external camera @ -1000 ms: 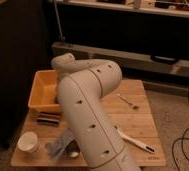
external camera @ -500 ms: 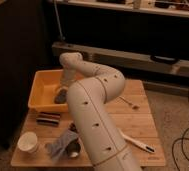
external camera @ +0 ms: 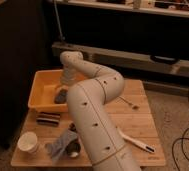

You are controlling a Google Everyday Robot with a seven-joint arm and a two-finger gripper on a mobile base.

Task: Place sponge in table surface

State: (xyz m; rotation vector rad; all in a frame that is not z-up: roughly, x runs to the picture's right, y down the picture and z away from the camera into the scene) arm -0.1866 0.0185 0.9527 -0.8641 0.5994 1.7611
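My white arm rises from the front of the wooden table (external camera: 138, 120), bends at the elbow and reaches left over a yellow bin (external camera: 38, 92). My gripper (external camera: 63, 90) points down into the bin. A dark grey lump (external camera: 60, 97) lies right at its tip; it may be the sponge, but I cannot tell whether the gripper touches it.
In front of the bin lies a dark rectangular object (external camera: 50, 118). A white cup (external camera: 28, 142), a grey cloth (external camera: 58, 146) and a small round object (external camera: 74, 148) sit at the table's front left. A white utensil (external camera: 136, 142) and a fork (external camera: 128, 103) lie at the right.
The arm has hardly moved. The gripper has turned a little.
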